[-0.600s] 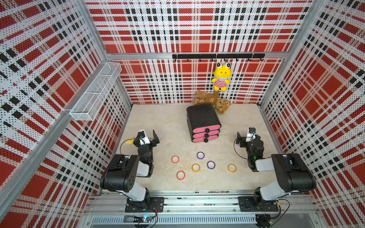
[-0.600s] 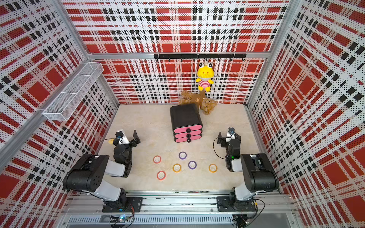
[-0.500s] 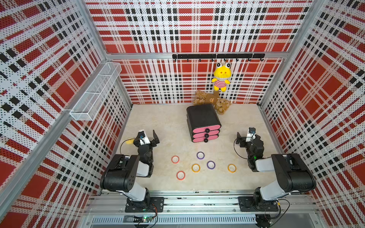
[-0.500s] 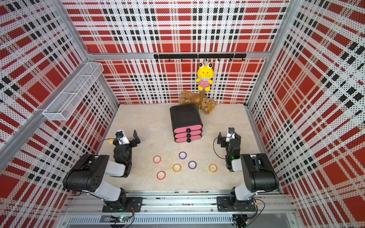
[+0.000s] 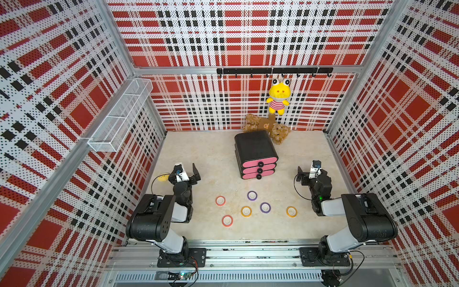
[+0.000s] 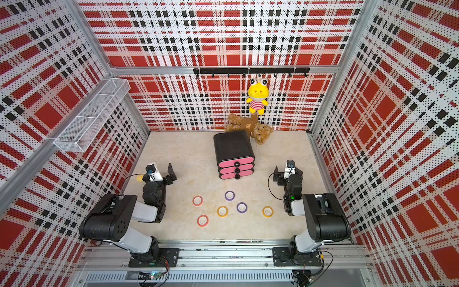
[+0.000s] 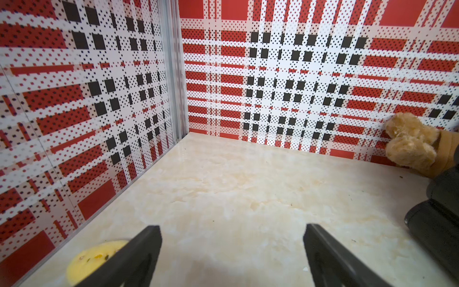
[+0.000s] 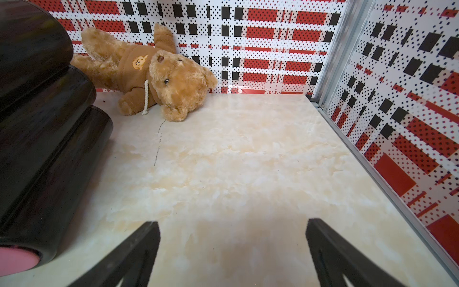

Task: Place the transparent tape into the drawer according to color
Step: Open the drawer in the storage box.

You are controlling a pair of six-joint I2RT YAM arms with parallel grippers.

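1. Reading the table (image 5: 198, 154) as a clock with twelve at the back wall, you had the black cabinet (image 5: 254, 145) standing a little toward twelve from the centre. Its three pink drawers (image 5: 259, 170) were all shut, with their knobs facing six.
2. From the cabinet, one red ring (image 5: 220, 200) and a second red ring (image 5: 227, 220) sat toward seven. One purple ring (image 5: 251, 195) and a second purple ring (image 5: 265, 207) sat near six. One yellow-orange ring (image 5: 246, 211) lay between the reds and purples, and a second yellow-orange ring (image 5: 291, 211) lay off toward five.
3. All six lay flat on the table, well apart from the cabinet and outside every drawer, and no ring touched another.
4. Your left gripper (image 7: 232, 227) was at nine o'clock, jaws spread wide and gripping nothing. The yellow flat toy (image 7: 94, 258) lay just beside its wall-side finger, partly hidden by it in the left wrist view.
5. Your right gripper (image 8: 232, 222) was at three o'clock, jaws equally wide, with bare table between them and the cabinet off toward its nine.
6. A teddy bear (image 8: 149, 72) lay against the back wall at one o'clock from the cabinet. A yellow frog plush (image 5: 278, 95) hung from the black hook rail (image 5: 273, 71) above it.
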